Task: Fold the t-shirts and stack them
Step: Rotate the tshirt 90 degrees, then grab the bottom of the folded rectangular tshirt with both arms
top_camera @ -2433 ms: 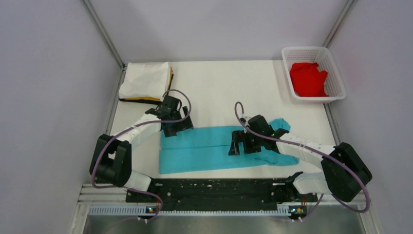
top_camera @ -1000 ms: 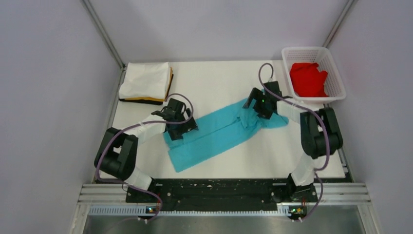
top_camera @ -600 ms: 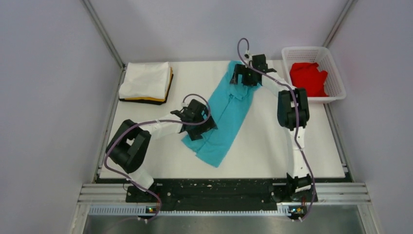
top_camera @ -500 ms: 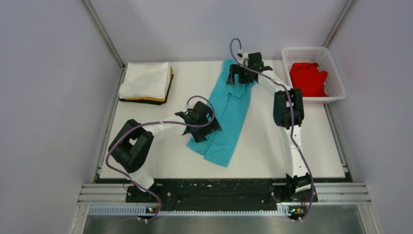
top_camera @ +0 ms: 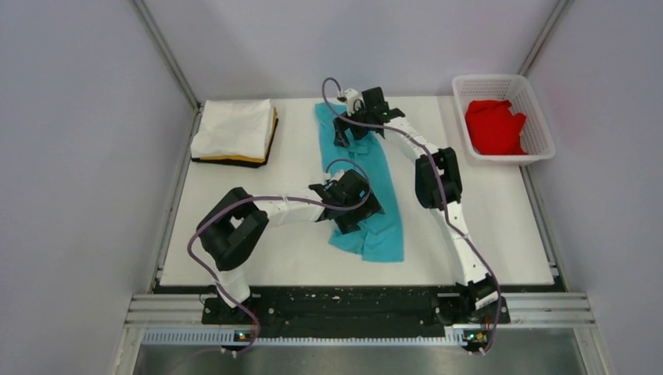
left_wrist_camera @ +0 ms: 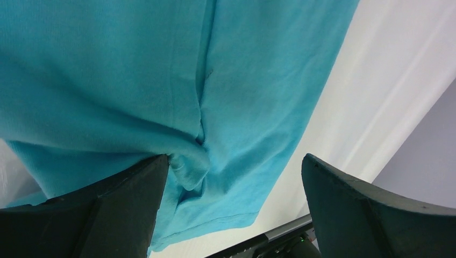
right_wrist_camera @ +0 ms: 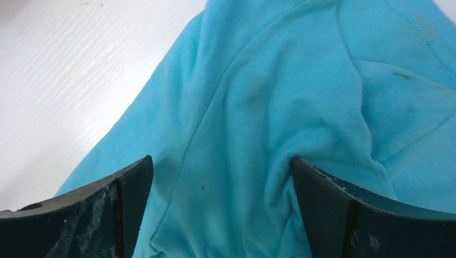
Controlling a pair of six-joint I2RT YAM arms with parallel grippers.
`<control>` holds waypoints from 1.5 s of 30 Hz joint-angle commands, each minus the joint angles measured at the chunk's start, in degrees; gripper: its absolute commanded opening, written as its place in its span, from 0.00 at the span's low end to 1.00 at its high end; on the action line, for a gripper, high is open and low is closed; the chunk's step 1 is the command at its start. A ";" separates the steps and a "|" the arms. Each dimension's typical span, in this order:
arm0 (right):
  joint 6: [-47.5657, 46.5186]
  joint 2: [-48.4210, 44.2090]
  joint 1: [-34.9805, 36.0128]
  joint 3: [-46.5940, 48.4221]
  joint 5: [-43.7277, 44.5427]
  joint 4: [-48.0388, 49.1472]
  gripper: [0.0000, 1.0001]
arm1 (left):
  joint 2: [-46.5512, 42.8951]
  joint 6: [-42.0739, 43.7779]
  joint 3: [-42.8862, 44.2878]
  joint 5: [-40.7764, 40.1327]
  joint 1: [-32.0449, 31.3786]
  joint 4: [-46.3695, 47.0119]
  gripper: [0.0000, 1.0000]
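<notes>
From above, the turquoise t-shirt [top_camera: 381, 176] lay as a lengthwise-folded strip running from the table's [top_camera: 508, 226] far edge toward its near edge. At the left wrist, the left gripper [left_wrist_camera: 235, 158] stood wide over bunched cloth. At the right wrist, the right gripper [right_wrist_camera: 220, 161] gaped likewise. A crosswise fold seemingly came next, needing one end pinched.

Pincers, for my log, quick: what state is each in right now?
Left pincer: open, spread over the turquoise t-shirt.
Right pincer: open, spread over the same t-shirt.

Overhead and close wrist views share the turquoise t-shirt [top_camera: 385, 234].
</notes>
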 commanded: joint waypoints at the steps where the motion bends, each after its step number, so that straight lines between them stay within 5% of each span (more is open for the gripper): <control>1: 0.48 -1.97 -0.01 6.85 9.01 2.80 0.99 | -3.83 -0.09 -2.38 -5.72 -2.13 -4.56 0.99; 9: 8.86 -21.75 -0.02 -1.84 22.10 3.78 0.99 | -17.79 8.12 -3.66 -11.49 -4.66 -13.48 0.99; 16: 26.21 -52.17 -0.15 -42.29 35.49 0.17 0.99 | -27.41 13.91 -12.23 -15.49 -4.60 -22.38 0.99; 19: 34.36 -64.80 -0.42 -64.14 33.09 -0.31 0.99 | -29.86 15.10 -16.73 -9.80 -4.65 -18.89 0.98; 25: 42.39 -84.56 -0.35 -86.63 25.60 0.16 0.99 | -29.99 14.25 -24.83 -6.54 -4.60 -8.68 0.83; 31: 44.30 -94.07 -0.31 -94.12 25.40 -1.76 0.98 | -25.43 14.50 -26.76 -6.07 -4.59 -2.21 0.69; 37: 44.53 -96.44 -0.32 -95.89 25.64 -5.37 0.98 | -23.00 13.22 -27.02 -4.66 -4.69 -1.26 0.39; 45: 44.93 -97.62 -0.35 -97.14 25.40 -6.66 0.98 | -25.59 12.47 -30.12 -3.40 -4.77 -0.46 0.36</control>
